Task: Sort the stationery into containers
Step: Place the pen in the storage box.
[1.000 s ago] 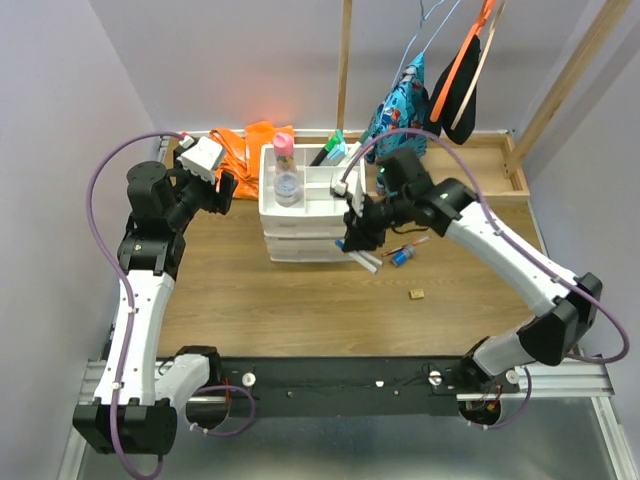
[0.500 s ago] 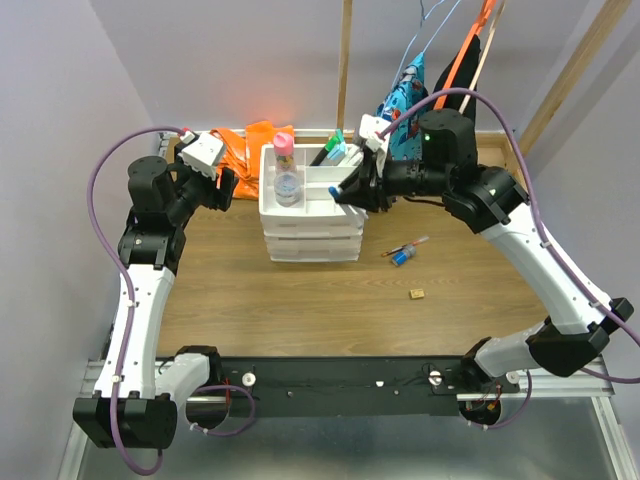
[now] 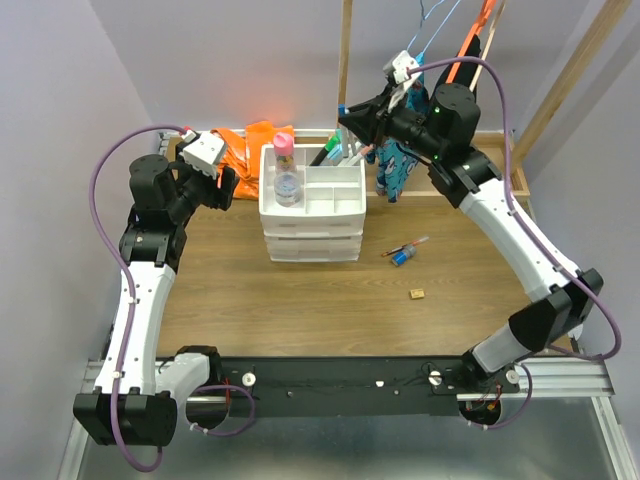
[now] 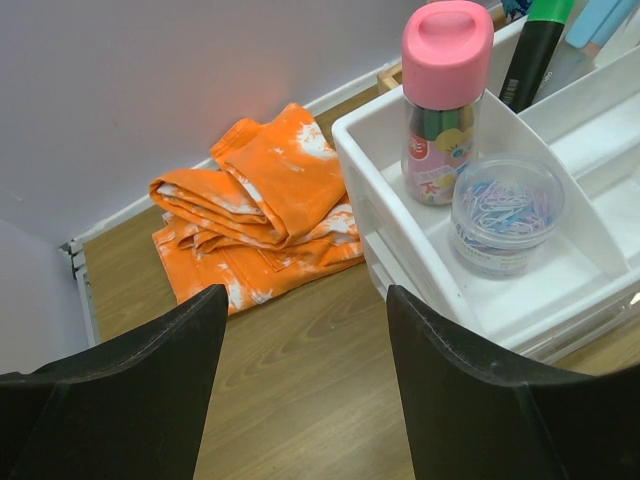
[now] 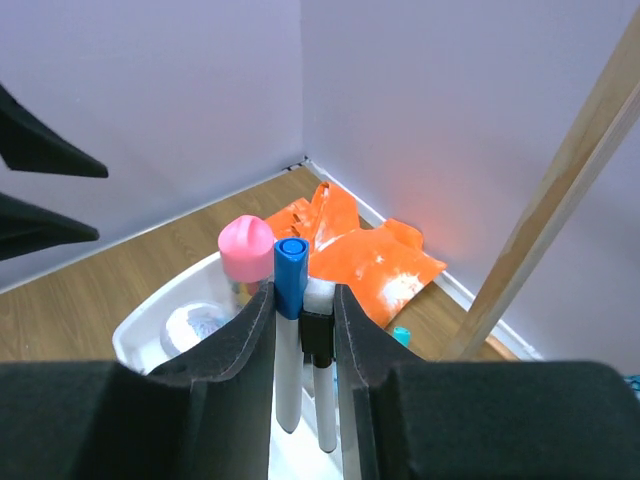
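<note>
Payload: two markers pinched side by side in right claw (image 5: pixel 302 335), blue-capped marker (image 5: pixel 289 350) and second marker (image 5: pixel 321 400), jaws partly closed on their upper barrels. Light, stiff, slick plastic that will likely pivot, so mid-barrel hold is safer. They hang at upper centre of top view, above drawer unit (image 3: pixel 312 215). Left claw (image 4: pixel 305 300) wide open, empty.

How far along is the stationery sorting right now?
Done: a pink-lidded tube, a clip jar and a green highlighter sit in the unit's top tray. In hand: the right jaws grip two markers above it. Left: a blue highlighter, a thin marker and a tan block lie on the table.
</note>
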`<state>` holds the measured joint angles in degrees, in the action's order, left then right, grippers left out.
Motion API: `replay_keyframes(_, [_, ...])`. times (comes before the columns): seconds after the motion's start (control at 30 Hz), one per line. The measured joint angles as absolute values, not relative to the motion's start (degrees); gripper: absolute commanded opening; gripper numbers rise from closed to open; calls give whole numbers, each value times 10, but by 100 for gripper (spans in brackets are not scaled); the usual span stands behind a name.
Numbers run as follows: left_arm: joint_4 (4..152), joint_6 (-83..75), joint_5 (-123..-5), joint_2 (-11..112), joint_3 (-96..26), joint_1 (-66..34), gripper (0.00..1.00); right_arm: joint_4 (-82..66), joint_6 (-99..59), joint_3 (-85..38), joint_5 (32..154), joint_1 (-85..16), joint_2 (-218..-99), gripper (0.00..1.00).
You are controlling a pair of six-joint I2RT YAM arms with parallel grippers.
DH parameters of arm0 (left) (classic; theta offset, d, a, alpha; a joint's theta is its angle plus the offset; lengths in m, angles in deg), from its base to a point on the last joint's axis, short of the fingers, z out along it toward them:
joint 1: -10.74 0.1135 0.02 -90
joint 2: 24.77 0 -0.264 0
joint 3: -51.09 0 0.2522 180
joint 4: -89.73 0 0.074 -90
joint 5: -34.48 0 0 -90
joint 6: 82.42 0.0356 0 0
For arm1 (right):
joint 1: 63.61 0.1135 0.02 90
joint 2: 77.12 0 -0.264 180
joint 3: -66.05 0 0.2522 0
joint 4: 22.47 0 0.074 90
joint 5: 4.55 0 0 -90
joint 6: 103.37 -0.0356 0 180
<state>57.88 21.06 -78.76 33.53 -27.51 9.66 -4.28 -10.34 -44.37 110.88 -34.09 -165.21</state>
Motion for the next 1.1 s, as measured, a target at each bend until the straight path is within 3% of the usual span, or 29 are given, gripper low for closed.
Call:
replay_keyframes(0.47, [579,220,-787,335,-272,97,74,-160,-184,-411,1097,-360,-1710,1])
replay_keyframes(1.1, [591,221,-787,358,-267,97,74,-161,-194,-385,1089,-382,-1714,0])
